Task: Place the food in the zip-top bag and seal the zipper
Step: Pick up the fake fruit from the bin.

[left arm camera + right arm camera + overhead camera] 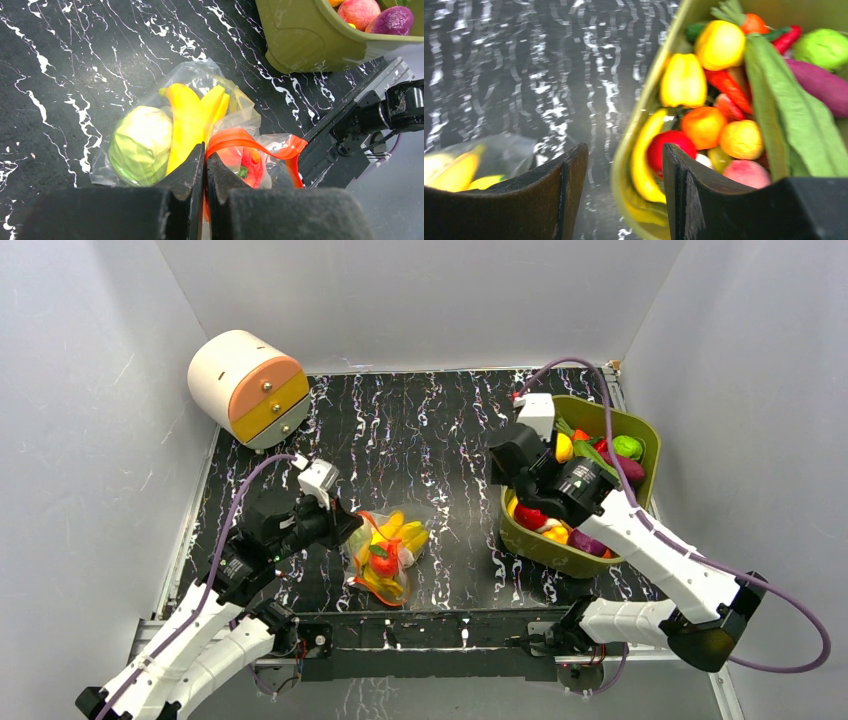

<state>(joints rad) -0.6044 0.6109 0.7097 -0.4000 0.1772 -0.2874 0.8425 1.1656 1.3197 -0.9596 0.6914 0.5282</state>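
Note:
The clear zip-top bag (388, 552) lies on the black marbled table near the front. It holds yellow bananas (192, 117), a green round food (140, 145) and a red one (248, 165). My left gripper (205, 155) is shut on the red-orange zipper (235, 137) at the bag's left edge; in the top view the gripper (345, 525) touches the bag. My right gripper (624, 170) is open and empty, above the near-left rim of the olive-green tub (560, 545); in the top view the gripper (510, 465) hangs at the tub's left side. The slider tab is not visible.
The tub holds several more toy foods (719, 45), among them a long green leaf (794, 115) and a purple one (632, 468). A cream and orange drawer unit (250, 388) stands at the back left. Grey walls enclose the table.

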